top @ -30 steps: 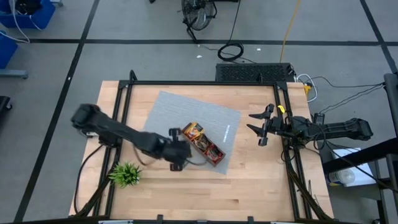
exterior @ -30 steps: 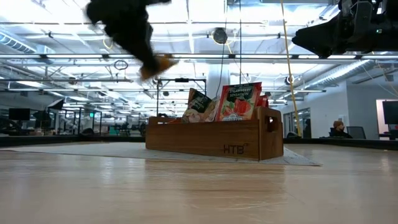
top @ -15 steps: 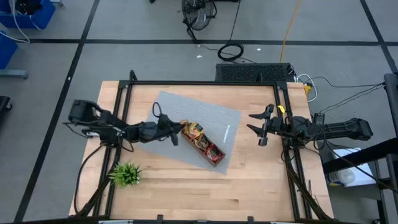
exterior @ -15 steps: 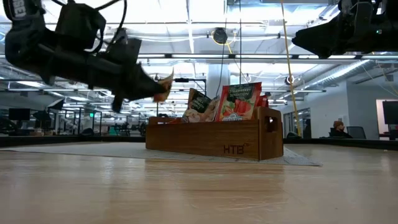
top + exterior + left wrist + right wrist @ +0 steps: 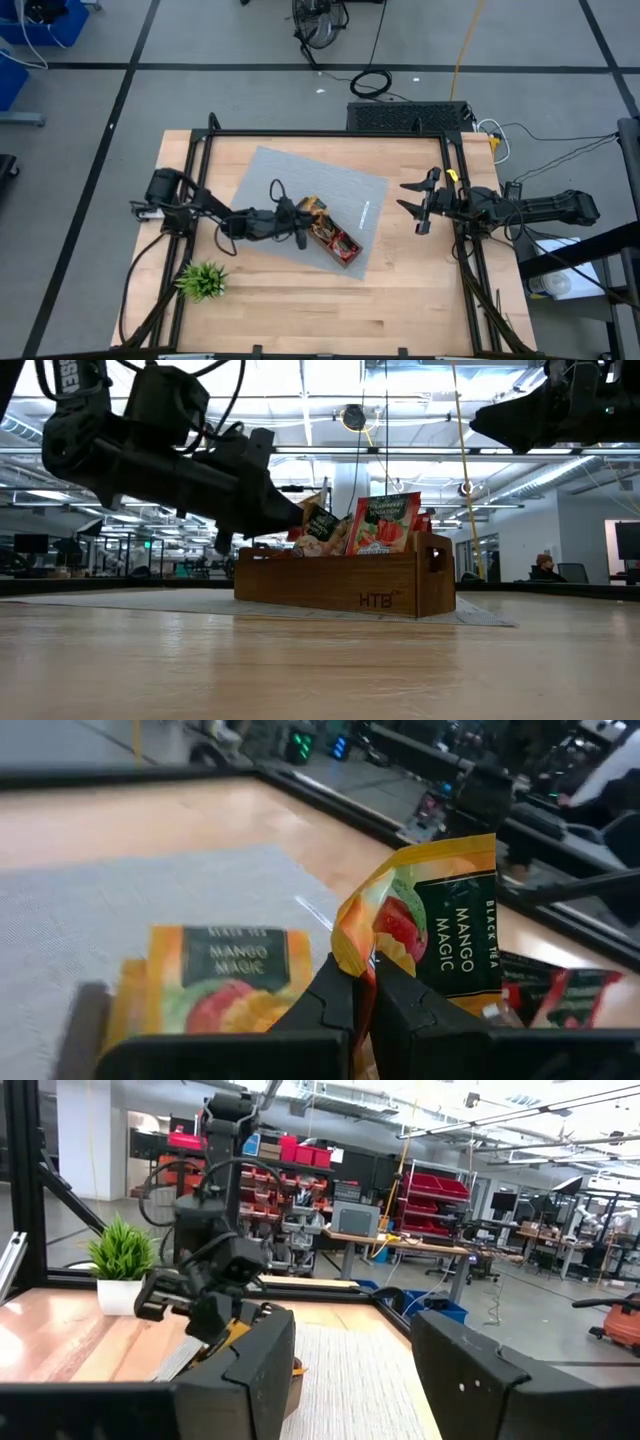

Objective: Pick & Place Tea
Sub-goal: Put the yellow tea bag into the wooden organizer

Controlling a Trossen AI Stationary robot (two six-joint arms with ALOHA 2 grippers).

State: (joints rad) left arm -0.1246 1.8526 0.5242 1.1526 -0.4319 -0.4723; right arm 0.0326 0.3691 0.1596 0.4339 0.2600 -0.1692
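My left gripper (image 5: 300,222) is shut on an orange-yellow mango tea sachet (image 5: 440,920) at the left end of the brown wooden tray (image 5: 340,582). The tray lies on a grey mat (image 5: 300,180). More sachets stand in the tray: another mango one (image 5: 215,980), a red strawberry one (image 5: 385,523) and a red one (image 5: 550,1000). My right gripper (image 5: 418,207) hangs open at the table's right edge, well above the table, with nothing between its fingers (image 5: 250,1370). My left gripper pinches the mango sachet between its two fingers (image 5: 335,995), at the sachet's lower corner (image 5: 352,952). The fingers come nearly level from the table's left. The sachet stands up above the fingertips, a little crumpled, over the tray's left end; whether it touches the tray I cannot tell.
A small green plant (image 5: 203,280) in a white pot stands at the near left of the table. A black frame (image 5: 330,133) runs round the table's edges. Bare wood lies near and to the right of the mat.
My left gripper has moved across above the table to the tray's left end. It has tipped from pointing down to nearly level and has rolled. It has stayed shut on the mango sachet, which has moved with it.
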